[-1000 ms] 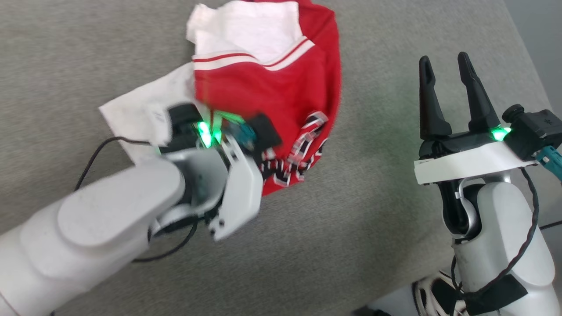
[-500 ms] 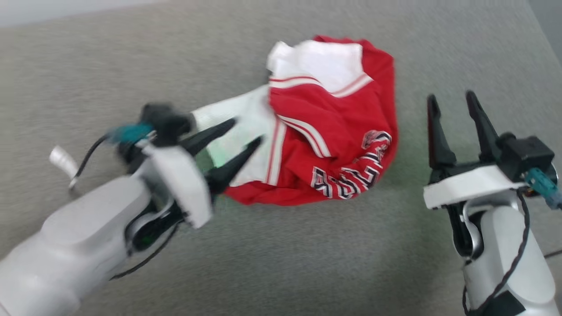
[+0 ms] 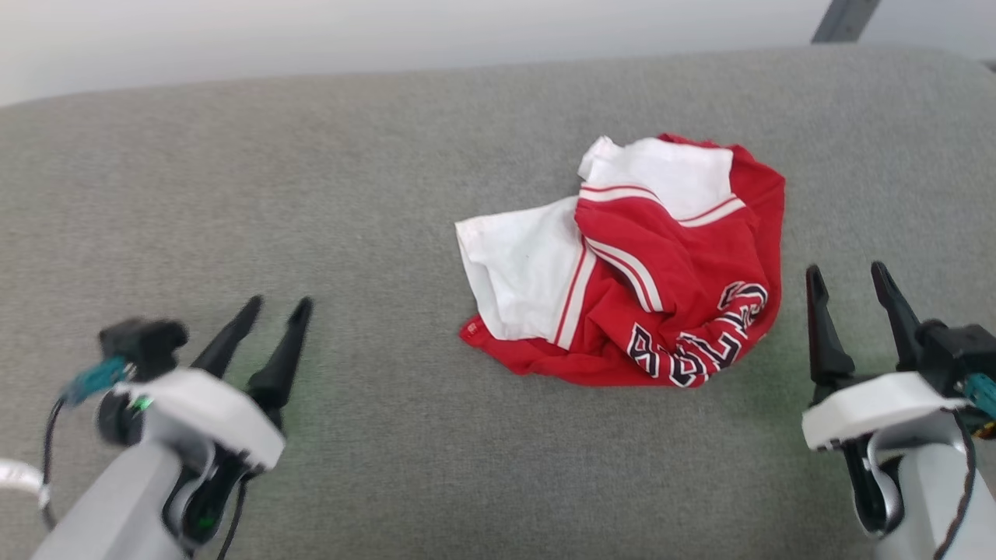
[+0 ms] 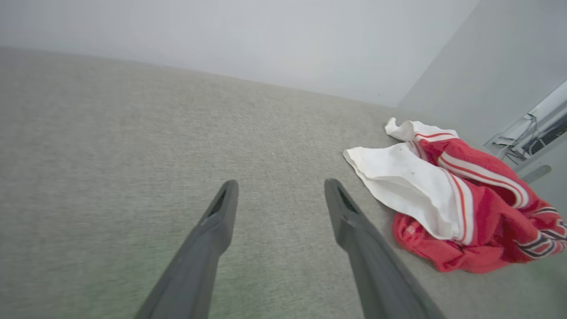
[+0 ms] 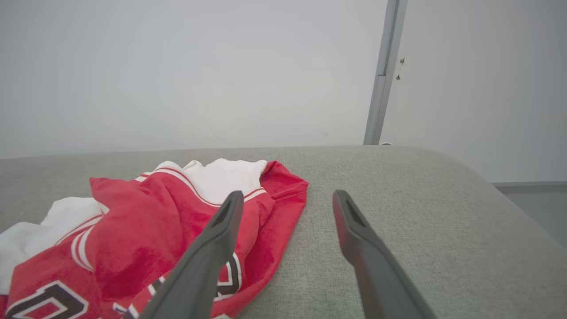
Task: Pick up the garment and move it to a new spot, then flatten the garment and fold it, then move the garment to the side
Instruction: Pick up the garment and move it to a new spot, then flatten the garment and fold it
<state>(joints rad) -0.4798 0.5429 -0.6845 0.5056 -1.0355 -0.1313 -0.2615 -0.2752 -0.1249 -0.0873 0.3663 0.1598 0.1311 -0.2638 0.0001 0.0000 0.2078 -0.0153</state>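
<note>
The garment [image 3: 630,264] lies crumpled in a heap right of centre on the grey cushion, red body with white sleeves and black white-outlined lettering along its near edge. My left gripper [image 3: 276,309] stands open at the lower left, well apart from the heap, with nothing between its fingers. Just right of the heap my right gripper [image 3: 848,276] is open and empty too. In the left wrist view the garment [image 4: 447,195] sits to the right of my left gripper [image 4: 281,188]. The right wrist view has the garment [image 5: 146,221] left of my right gripper [image 5: 288,197].
The grey cushion [image 3: 311,171] spreads wide to the left of the heap. Its far edge meets a pale wall [image 3: 389,31]. The cushion's right end rounds off near a grey door frame [image 5: 381,75].
My left gripper opened, let go of the garment and drew back to the lower left. The head camera tilted up, so the whole picture shifted. The right gripper stayed open.
</note>
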